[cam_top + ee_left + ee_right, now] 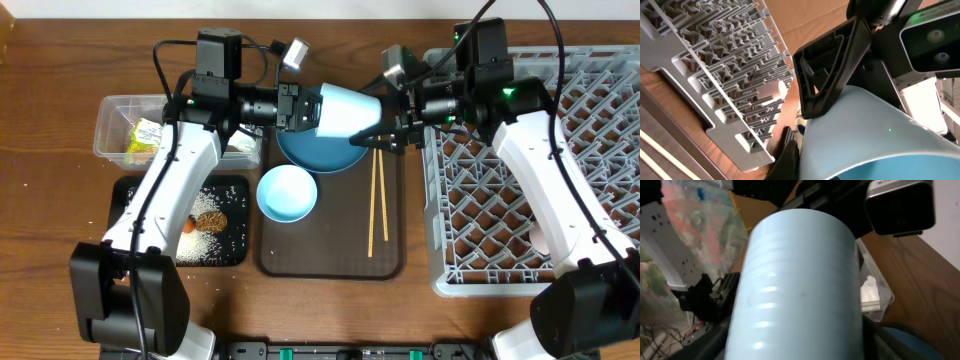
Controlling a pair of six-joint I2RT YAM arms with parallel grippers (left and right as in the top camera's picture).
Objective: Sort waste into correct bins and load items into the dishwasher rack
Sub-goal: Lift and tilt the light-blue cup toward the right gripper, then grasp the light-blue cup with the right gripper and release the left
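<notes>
I hold the light-blue cup (348,110) sideways in the air over the blue plate (322,154), between both arms, apparently to pass it across toward the dishwasher rack (437,250). My left hand (306,108) is clenched on its rim. My right hand (386,134) straddles the far end, partly spread; I cannot tell whether it grips.

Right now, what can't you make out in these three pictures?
- Blue plate: overhead, partly covered by the light-blue cup.
- Right fingers: right wrist view, the cup fills the frame; contact with it unclear.
- Clear tub: overhead, left arm hides part of its contents.
- Dishwasher rack: overhead, cut off by the right edge.
</notes>
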